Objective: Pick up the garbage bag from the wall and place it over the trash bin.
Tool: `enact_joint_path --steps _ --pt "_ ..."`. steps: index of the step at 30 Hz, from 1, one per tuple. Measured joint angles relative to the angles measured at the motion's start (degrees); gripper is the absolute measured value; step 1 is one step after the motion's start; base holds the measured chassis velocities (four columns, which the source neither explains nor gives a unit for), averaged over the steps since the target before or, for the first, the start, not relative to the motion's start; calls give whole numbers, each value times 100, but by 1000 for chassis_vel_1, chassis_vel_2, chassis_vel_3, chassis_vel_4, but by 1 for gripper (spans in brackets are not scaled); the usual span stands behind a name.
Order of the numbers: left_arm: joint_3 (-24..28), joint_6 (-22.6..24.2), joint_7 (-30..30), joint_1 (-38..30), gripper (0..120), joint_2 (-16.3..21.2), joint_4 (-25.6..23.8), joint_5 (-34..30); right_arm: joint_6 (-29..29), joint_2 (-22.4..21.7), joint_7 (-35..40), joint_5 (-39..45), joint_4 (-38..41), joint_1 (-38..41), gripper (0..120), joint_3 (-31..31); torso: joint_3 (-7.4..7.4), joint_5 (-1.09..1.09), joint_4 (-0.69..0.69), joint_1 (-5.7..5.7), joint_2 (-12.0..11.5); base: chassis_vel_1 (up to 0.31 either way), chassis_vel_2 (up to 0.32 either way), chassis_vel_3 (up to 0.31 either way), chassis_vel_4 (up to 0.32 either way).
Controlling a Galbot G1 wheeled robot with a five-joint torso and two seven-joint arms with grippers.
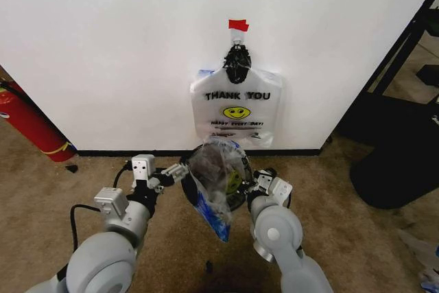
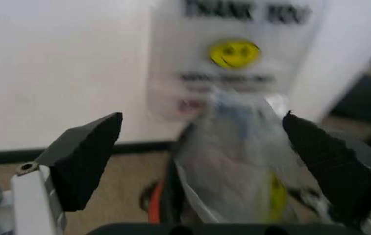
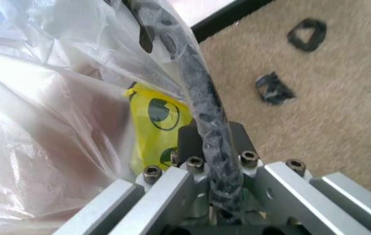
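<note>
Garbage bag (image 1: 218,182) off wall, draped over trash bin (image 2: 165,205) at 6 o'clock of hanging bundle (image 1: 236,104). Right pincer (image 3: 218,181) clenched on bag-covered rim; left pincer (image 2: 198,161) released beside it. Left: finish seating.

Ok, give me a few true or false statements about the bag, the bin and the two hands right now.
1. The left hand is open. True.
2. The bag lies flat on the carpet. False: it is draped over the bin, which stands by the wall.
3. A bundle of the same bags hangs on the wall under red tape. True.
4. The right hand hangs clear of the bin. False: it is shut on the bin's rim, with bag film over it.
</note>
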Motion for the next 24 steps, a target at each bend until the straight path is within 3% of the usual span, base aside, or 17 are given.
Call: enact_joint_path --steps 5,16,19,24 --pt "21 644 -75 -587 95 583 -44 -1541 0 -16 -59 -215 47 -92 0 10 0 -1 -1 0 0 0 0 0 0" --pt "142 1111 -512 -1389 90 790 -37 -3302 18 -16 -156 -227 -22 18 0 -159 0 0 0 0 0 0 0 0 0" --pt "159 1224 -657 -1446 87 754 -32 -3624 14 -17 -153 -213 -97 135 0 -258 0 -1 0 0 0 0 0 0 0" --pt "237 1329 -907 -1418 80 704 -7 -3618 0 -18 -172 -217 -163 227 0 -377 0 -1 0 0 0 0 0 0 0"
